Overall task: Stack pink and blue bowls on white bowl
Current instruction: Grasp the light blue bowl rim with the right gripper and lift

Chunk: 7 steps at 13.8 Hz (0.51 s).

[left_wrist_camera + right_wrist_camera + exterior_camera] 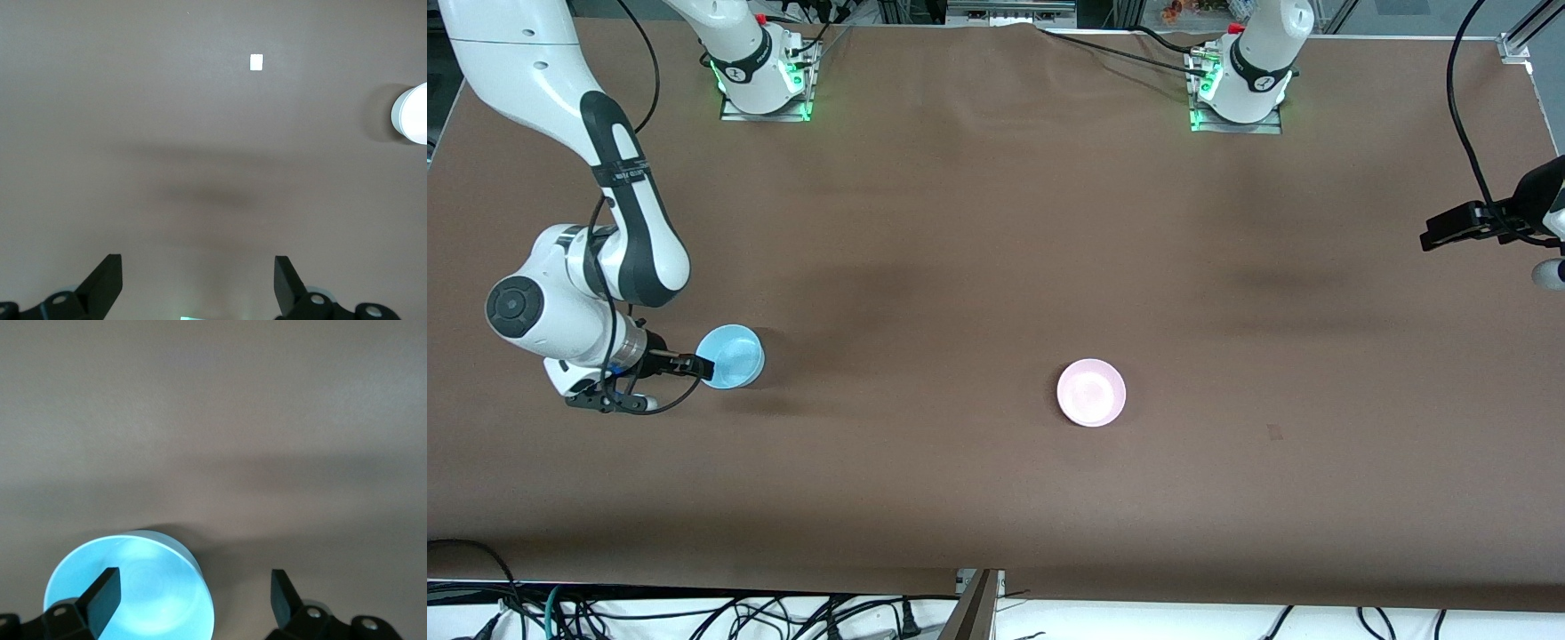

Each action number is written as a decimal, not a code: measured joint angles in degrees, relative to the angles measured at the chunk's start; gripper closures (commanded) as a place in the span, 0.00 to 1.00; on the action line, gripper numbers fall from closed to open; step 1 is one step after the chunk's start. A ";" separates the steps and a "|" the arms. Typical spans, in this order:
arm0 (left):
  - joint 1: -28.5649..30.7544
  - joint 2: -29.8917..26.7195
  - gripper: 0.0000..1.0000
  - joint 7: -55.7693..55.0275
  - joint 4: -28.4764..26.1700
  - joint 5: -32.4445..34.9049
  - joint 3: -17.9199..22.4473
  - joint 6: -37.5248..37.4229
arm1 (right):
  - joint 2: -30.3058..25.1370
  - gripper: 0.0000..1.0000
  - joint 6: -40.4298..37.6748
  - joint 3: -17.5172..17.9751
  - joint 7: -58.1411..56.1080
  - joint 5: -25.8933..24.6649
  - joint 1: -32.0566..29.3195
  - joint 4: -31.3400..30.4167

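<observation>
**Two bowls counted, one at the right gripper**

Right gripper (704, 366) spread wide, one fingertip (101, 595) over the one blue bowl (732, 356), gripping nothing. One pink bowl (1091, 392) alone mid-table, toward the left arm's end, slightly nearer the front camera. Left gripper (198, 283) waiting, released, over bare brown table (978, 267). Single small white square mark (256, 62) on the cloth.
</observation>
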 measured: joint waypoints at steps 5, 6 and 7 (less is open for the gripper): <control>0.17 0.01 0.00 -0.01 0.09 0.00 0.13 0.00 | -0.03 0.01 1.83 0.00 0.02 0.00 0.00 -1.62; 0.24 0.01 0.00 -0.02 0.10 0.00 0.17 0.00 | -0.02 0.01 2.92 0.00 0.03 0.00 0.00 -2.69; 0.29 0.02 0.00 -0.02 0.10 0.00 0.23 0.00 | -0.02 0.01 4.10 0.00 0.03 0.00 0.00 -3.93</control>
